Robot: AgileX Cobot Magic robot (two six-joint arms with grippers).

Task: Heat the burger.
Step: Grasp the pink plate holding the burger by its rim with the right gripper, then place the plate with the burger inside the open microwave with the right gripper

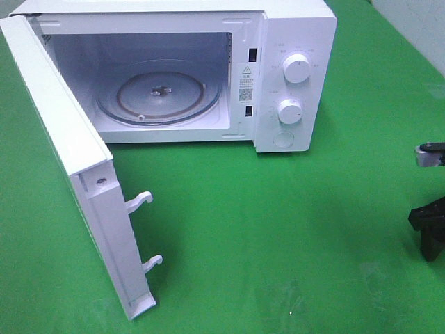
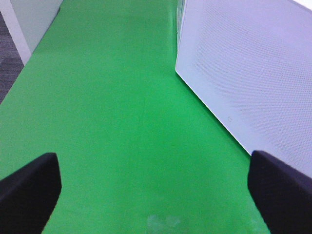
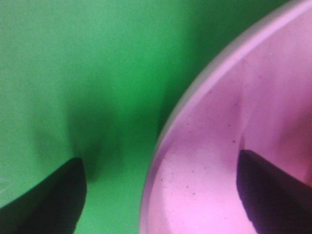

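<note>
1. Left gripper (image 2: pixel 153 168) hovers over the green table (image 2: pixel 107 107), fingers spread wide with nothing between them.
2. Right gripper (image 3: pixel 160 161) is wide apart too, straddling the pink plate (image 3: pixel 243 112). One finger is over the plate, the other over the green.
3. The microwave door (image 1: pixel 62 139) is swung right open, latch hooks (image 1: pixel 142 202) sticking out.
4. Behind it, the microwave (image 1: pixel 295 42) cavity, glass turntable (image 1: pixel 160 94) inside.
5. The burger? No view shows it, so I can't place it.

The cloth surface (image 1: pixel 278 229) is green — the boxy microwave (image 1: pixel 309 31) white, its door panel (image 2: pixel 253 73) finely dotted, the round plate (image 3: pixel 234 126) speckled pink.
</note>
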